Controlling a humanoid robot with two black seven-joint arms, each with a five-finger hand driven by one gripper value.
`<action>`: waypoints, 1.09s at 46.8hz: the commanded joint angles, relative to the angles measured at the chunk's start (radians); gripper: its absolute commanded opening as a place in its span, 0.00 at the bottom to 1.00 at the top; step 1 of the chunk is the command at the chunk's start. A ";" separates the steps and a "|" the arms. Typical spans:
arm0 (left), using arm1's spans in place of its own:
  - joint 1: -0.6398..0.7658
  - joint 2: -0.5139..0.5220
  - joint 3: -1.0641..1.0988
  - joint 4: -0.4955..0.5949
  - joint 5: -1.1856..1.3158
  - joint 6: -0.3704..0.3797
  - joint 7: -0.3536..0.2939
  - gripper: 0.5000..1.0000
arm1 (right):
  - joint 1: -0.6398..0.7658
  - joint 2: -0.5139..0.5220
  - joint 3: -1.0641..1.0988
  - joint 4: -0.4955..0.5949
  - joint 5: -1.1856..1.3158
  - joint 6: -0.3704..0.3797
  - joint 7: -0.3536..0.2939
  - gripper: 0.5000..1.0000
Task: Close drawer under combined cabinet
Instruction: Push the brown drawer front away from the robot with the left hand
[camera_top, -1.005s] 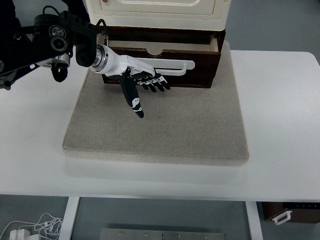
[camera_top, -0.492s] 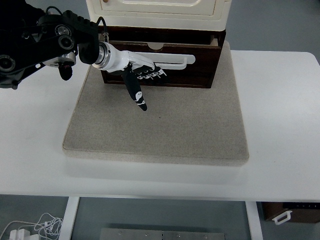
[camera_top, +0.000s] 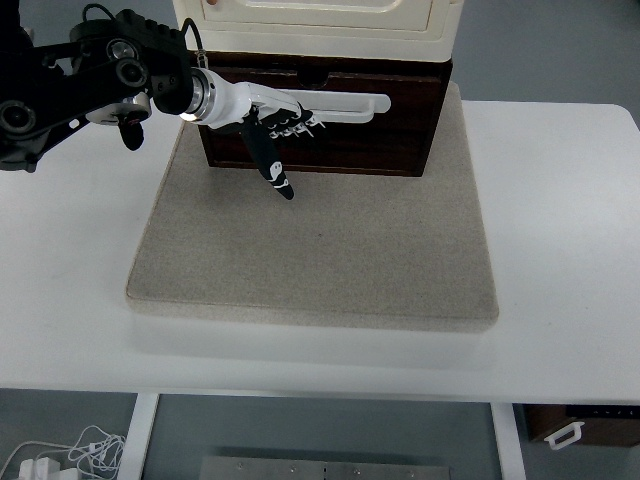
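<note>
A cream cabinet (camera_top: 315, 25) stands at the top centre on a dark wooden base. The base's drawer (camera_top: 330, 125) sits almost flush with the base front, and a white handle bar (camera_top: 345, 103) runs across it. My left hand (camera_top: 280, 135) comes in from the upper left and lies flat against the drawer front just under the handle. Its fingers are stretched out and hold nothing, and the black thumb (camera_top: 270, 165) points down toward the mat. The right hand is out of sight.
The cabinet rests on a grey felt mat (camera_top: 320, 250) on a white table (camera_top: 560, 220). Below the table's front edge lie white cables (camera_top: 60, 455) on the floor at the left.
The drawer was pulled out a little with its inside showing. My left hand pushed it back toward the cabinet, and it now sits almost flush.
</note>
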 joint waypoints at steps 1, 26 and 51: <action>-0.001 -0.002 0.000 0.000 -0.001 0.012 0.000 1.00 | 0.000 0.000 0.000 0.001 0.000 0.000 0.000 0.90; -0.001 -0.021 -0.001 0.031 -0.001 0.017 -0.006 1.00 | 0.000 0.000 0.000 0.000 0.000 0.000 0.000 0.90; -0.001 -0.019 -0.001 0.049 -0.001 0.017 -0.009 1.00 | 0.000 0.000 0.000 0.000 0.000 0.000 0.000 0.90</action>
